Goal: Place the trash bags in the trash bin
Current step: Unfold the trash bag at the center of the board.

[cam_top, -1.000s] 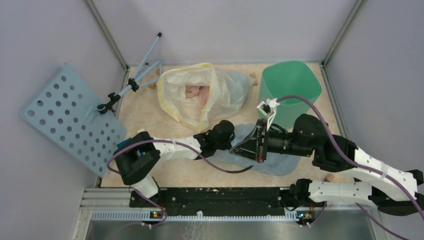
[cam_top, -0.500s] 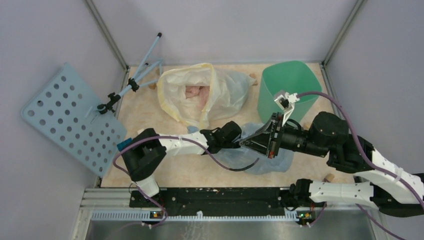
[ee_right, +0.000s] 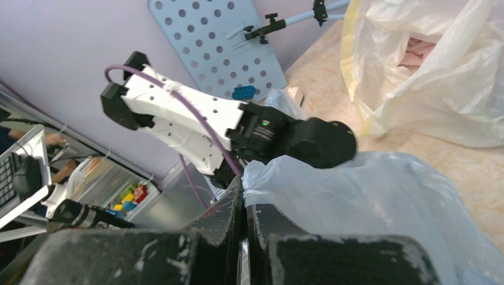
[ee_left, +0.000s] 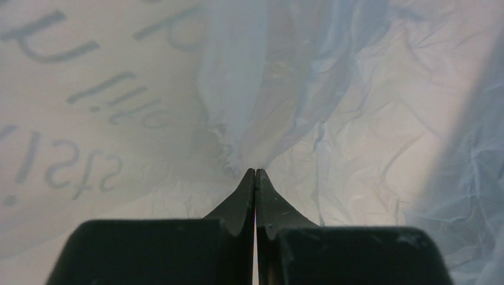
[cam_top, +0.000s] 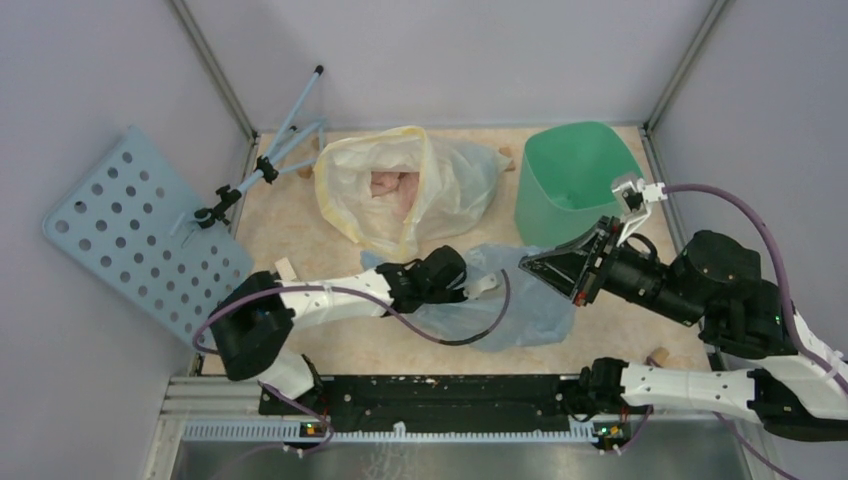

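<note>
The pale-blue see-through trash bag (cam_top: 530, 312) lies crumpled on the table in front of the mint-green trash bin (cam_top: 575, 175). My left gripper (cam_top: 482, 287) lies low at the bag's left part. In the left wrist view its jaws (ee_left: 255, 172) are shut, with the film (ee_left: 356, 119) bunched at their tips. My right gripper (cam_top: 524, 262) is just in front of the bin's near wall, above the bag. In the right wrist view it (ee_right: 245, 189) is shut on a gathered fold of the bag (ee_right: 368, 196), lifted off the table. The bin's inside looks empty.
A whitish bag with a yellow rim (cam_top: 400, 185) lies at the back centre. A pale-blue perforated board (cam_top: 140, 235) leans at the left beside a blue stand (cam_top: 265, 165). The left arm's purple cable (cam_top: 470, 335) loops over the trash bag. The bin stands in the back right corner.
My right gripper has moved right and back towards the bin, drawing its fold of the bag along. The bag's right edge has shifted a little to the left. My left gripper stays low on the bag.
</note>
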Available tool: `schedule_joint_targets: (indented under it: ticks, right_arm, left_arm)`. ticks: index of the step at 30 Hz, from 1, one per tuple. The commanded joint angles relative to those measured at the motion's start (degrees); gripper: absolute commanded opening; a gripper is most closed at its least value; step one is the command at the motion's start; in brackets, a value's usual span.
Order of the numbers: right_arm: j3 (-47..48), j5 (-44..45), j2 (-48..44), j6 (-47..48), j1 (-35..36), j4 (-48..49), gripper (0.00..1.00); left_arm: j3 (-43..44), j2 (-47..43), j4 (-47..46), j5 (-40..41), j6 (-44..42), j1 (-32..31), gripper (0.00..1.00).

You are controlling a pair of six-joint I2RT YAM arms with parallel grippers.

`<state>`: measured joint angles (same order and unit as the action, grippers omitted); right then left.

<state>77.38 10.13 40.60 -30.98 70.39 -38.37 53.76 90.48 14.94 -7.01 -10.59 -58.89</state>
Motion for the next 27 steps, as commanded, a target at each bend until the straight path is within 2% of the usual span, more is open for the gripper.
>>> schedule_joint_targets:
  ticks: [1, 6, 10, 12, 21, 27]
  right_arm:
    - [-0.2, 4.7, 0.6, 1.1, 0.6, 0.0, 0.0]
    - [-3.6, 5.5, 1.5, 0.8, 0.6, 1.5, 0.0]
    - [-4.9, 3.2, 2.7, 0.7, 0.5, 4.6, 0.0]
    - [-4.9, 0.8, 3.5, 0.9, 0.5, 7.0, 0.0]
    - [-3.5, -12.8, 6.0, -0.9, 0.6, 18.6, 0.0]
    - [-4.9, -14.7, 6.2, -2.6, 0.6, 21.6, 0.0]
  left_arm:
    - [-4.6, -12.1, -9.3, -4.5, 0.0, 0.2, 0.01]
    - [-9.7, -22.2, -20.8, -12.3, -0.2, 0.1, 0.1]
    - [-13.3, -26.8, -26.7, -15.2, 0.2, 0.1, 0.11]
    - [-15.7, -27.8, -33.2, -16.5, 1.0, 0.1, 0.12]
    - [-20.3, -22.6, -53.5, -16.0, 3.9, 0.2, 0.03]
    - [-22.1, -19.1, -73.0, -20.3, 7.6, 0.2, 0.0]
